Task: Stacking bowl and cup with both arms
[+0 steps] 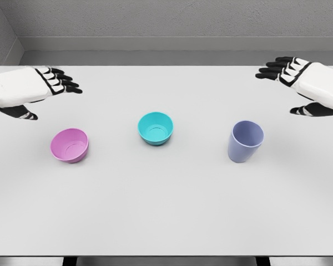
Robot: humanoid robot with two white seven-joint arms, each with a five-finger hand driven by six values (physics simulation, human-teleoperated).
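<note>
The left hand point(30, 88) hovers over the far left part of the white table point(166, 216), its dark-tipped fingers point(66, 84) stretched out and relaxed, the thumb hanging below the palm, grasping nothing. The right hand point(302, 83) mirrors it at the far right, fingers likewise spread and loose, thumb lowered, empty.

Taking the teal bowl point(155, 128) as the landmark: it stands upright near the middle of the table, mouth up. The left hand is well apart from it, off to its left and farther back. Between that hand and the teal bowl, slightly nearer the robot, sits the pink bowl point(70, 145), upright and clear of both. To the right of the teal bowl, also a little nearer the robot, stands the lavender cup point(245, 141), upright and taller than either bowl. The right hand floats beyond the cup, farther right and farther back, touching nothing. All three vessels stand apart from one another, none nested.
</note>
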